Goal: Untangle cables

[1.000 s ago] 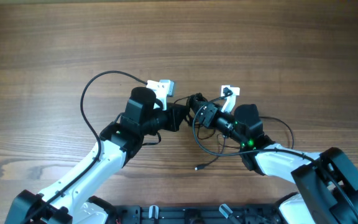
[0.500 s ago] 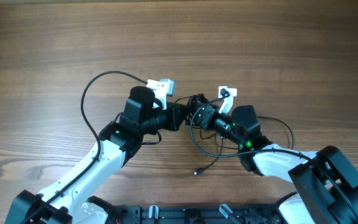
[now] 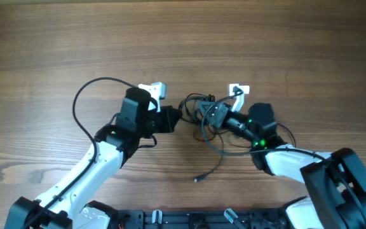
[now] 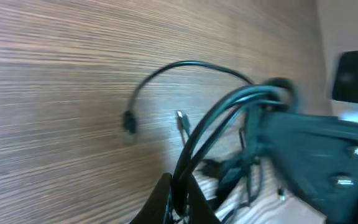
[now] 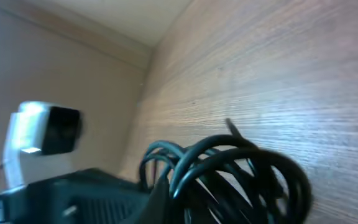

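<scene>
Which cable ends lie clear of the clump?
The plug tip lying alone on the table, toward the robot's side; at least one other end is clear of the clump too.

The table [image 3: 43,38] is wood: brown, straight-grained, with a smooth, low-sheen finish. The cables [image 4: 219,115] wear a smooth black plastic or rubber jacket that catches faint highlights. The left arm [image 3: 84,175] and right arm [image 3: 284,160] carry glossy white plastic shells — their wrist housings look matt black.
</scene>
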